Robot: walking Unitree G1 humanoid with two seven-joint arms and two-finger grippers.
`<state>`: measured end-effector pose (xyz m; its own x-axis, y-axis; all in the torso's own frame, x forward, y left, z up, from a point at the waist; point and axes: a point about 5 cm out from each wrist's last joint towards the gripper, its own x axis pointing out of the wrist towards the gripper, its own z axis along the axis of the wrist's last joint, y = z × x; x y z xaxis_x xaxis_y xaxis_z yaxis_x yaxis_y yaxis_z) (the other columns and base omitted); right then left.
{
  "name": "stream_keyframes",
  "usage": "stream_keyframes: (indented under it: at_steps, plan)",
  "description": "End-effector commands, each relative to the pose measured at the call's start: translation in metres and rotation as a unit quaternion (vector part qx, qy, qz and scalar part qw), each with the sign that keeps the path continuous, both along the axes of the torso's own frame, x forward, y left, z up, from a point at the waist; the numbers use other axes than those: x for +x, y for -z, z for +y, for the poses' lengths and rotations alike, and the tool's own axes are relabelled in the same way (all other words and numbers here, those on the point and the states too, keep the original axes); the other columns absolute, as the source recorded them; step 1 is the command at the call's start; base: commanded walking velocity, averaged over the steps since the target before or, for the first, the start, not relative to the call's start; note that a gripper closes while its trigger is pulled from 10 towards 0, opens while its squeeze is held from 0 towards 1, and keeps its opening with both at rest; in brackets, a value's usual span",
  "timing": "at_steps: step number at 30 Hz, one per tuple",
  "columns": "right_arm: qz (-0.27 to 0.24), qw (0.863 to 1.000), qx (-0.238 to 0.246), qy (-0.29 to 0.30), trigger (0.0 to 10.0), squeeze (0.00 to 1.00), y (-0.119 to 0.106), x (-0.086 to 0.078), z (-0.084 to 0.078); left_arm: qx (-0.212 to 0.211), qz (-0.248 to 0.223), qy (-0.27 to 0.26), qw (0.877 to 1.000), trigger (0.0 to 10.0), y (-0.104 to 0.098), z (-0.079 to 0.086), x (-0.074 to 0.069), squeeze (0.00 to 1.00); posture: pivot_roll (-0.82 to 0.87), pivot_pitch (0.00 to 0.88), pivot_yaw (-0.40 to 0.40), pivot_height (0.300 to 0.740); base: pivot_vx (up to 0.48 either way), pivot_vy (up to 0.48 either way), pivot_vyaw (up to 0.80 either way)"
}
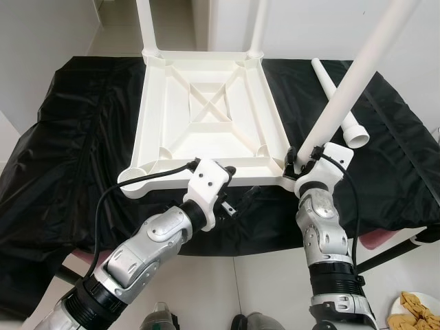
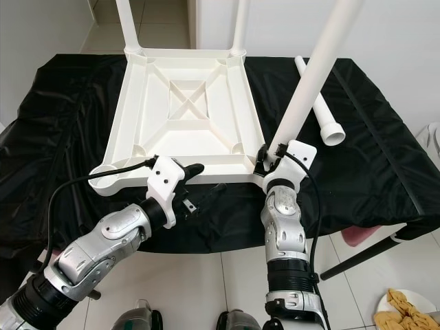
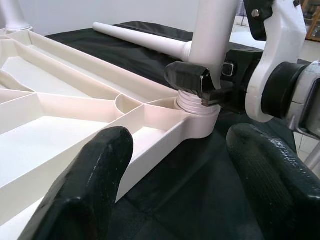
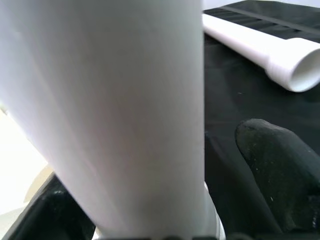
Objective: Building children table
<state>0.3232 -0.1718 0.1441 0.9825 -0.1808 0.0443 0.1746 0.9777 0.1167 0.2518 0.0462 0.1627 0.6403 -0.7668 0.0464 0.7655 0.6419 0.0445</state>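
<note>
Left eye view: leg (image 1: 350, 86) in tabletop (image 1: 206, 110) socket.

a white plastic tabletop (image 1: 206, 117) lies upside down on black sheeting, its ribbed underside and crossed centre braces facing up. two white legs (image 1: 146, 24) stand upright in the far corner sockets. a third leg (image 1: 354, 75) leans at a slant with its threaded end at the near right corner socket (image 3: 196, 112). a fourth leg (image 1: 338, 103) lies loose on the sheeting beside the tabletop, flared end nearest.
</note>
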Motion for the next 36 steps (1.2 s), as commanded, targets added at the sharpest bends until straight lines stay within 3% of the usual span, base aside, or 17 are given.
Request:
stream_keyframes:
  at_steps: [1, 2, 3, 4, 5, 6, 9, 15, 24, 31, 32, 33, 34, 35, 36]
  plan:
    - [0.004, 0.998, 0.015, -0.062, 10.0, 1.00, 0.005, 0.000, 0.002, 0.010, 0.003, 0.119, 0.993, 10.0, 0.003, -0.008, -0.011, 0.00, 0.02, 0.039, -0.036, 0.740, 0.000, 0.000, 0.00]
    - [0.004, 0.998, 0.015, -0.062, 10.0, 1.00, 0.005, 0.000, 0.002, 0.010, 0.003, 0.119, 0.993, 10.0, 0.003, -0.008, -0.011, 0.00, 0.02, 0.039, -0.036, 0.740, 0.000, 0.000, 0.00]
    - [0.004, 0.994, 0.016, -0.104, 10.0, 0.71, 0.005, 0.000, 0.004, 0.010, 0.002, 0.119, 0.993, 10.0, 0.003, -0.008, -0.011, 0.00, 0.02, 0.038, -0.036, 0.740, 0.000, 0.000, 0.00]
    - [0.004, 0.994, 0.016, -0.104, 10.0, 0.71, 0.005, 0.000, 0.004, 0.010, 0.002, 0.119, 0.993, 10.0, 0.003, -0.008, -0.011, 0.00, 0.02, 0.038, -0.036, 0.740, 0.000, 0.000, 0.00]
    - [0.001, 0.990, 0.017, -0.140, 10.0, 0.00, 0.004, 0.000, 0.005, 0.010, 0.001, 0.119, 0.993, 10.0, 0.003, -0.008, -0.010, 0.00, 0.01, 0.038, -0.036, 0.740, 0.000, 0.000, 0.00]
    - [0.001, 0.990, 0.017, -0.140, 10.0, 0.00, 0.004, 0.000, 0.005, 0.010, 0.001, 0.119, 0.993, 10.0, 0.003, -0.008, -0.010, 0.00, 0.01, 0.038, -0.036, 0.740, 0.000, 0.000, 0.00]
    - [-0.018, 0.971, -0.015, -0.239, 10.0, 0.00, -0.001, -0.003, -0.001, 0.009, 0.000, 0.119, 0.993, 10.0, 0.002, -0.009, -0.010, 0.00, 0.01, 0.038, -0.036, 0.740, 0.000, 0.000, 0.00]
    - [-0.023, 0.949, -0.055, -0.311, 10.0, 0.00, -0.003, -0.004, -0.016, 0.010, -0.001, 0.117, 0.993, 10.0, 0.002, -0.008, -0.009, 0.00, 0.01, 0.047, -0.032, 0.740, 0.000, 0.000, 0.00]
    - [-0.013, 0.928, -0.075, -0.364, 10.0, 0.00, -0.005, -0.005, -0.035, 0.010, -0.003, 0.112, 0.994, 10.0, 0.001, -0.006, -0.007, 0.00, 0.02, 0.057, -0.028, 0.740, 0.000, 0.000, 0.00]
    - [-0.007, 0.920, -0.093, -0.380, 10.0, 0.00, -0.005, -0.003, -0.041, 0.011, -0.003, 0.113, 0.994, 10.0, 0.000, -0.006, -0.008, 0.00, 0.03, 0.063, -0.024, 0.740, 0.000, 0.000, 0.00]
    - [-0.007, 0.920, -0.094, -0.381, 9.3, 0.00, -0.005, -0.003, -0.041, 0.011, -0.003, 0.113, 0.994, 10.0, 0.000, -0.006, -0.008, 0.00, 0.03, 0.063, -0.023, 0.740, 0.000, 0.000, 0.00]
    - [-0.008, 0.918, -0.094, -0.384, 9.3, 0.00, -0.005, -0.002, -0.042, 0.011, -0.003, 0.113, 0.994, 10.0, 0.000, -0.006, -0.008, 0.00, 0.03, 0.063, -0.023, 0.740, 0.000, 0.000, 0.00]
    - [-0.010, 0.918, -0.097, -0.385, 2.8, 0.00, -0.006, -0.002, -0.042, 0.010, -0.003, 0.113, 0.993, 10.0, 0.000, -0.005, -0.009, 0.00, 0.03, 0.066, -0.022, 0.740, 0.000, 0.000, 0.00]
    - [-0.010, 0.918, -0.097, -0.385, 2.8, 0.00, -0.006, -0.002, -0.042, 0.010, -0.003, 0.113, 0.993, 10.0, 0.000, -0.005, -0.009, 0.00, 0.03, 0.066, -0.022, 0.740, 0.000, 0.000, 0.00]
    - [-0.012, 0.917, -0.097, -0.387, 0.0, 0.00, -0.005, -0.002, -0.043, 0.010, -0.002, 0.114, 0.993, 10.0, 0.000, -0.006, -0.009, 0.00, 0.03, 0.066, -0.022, 0.740, 0.000, 0.000, 0.00]
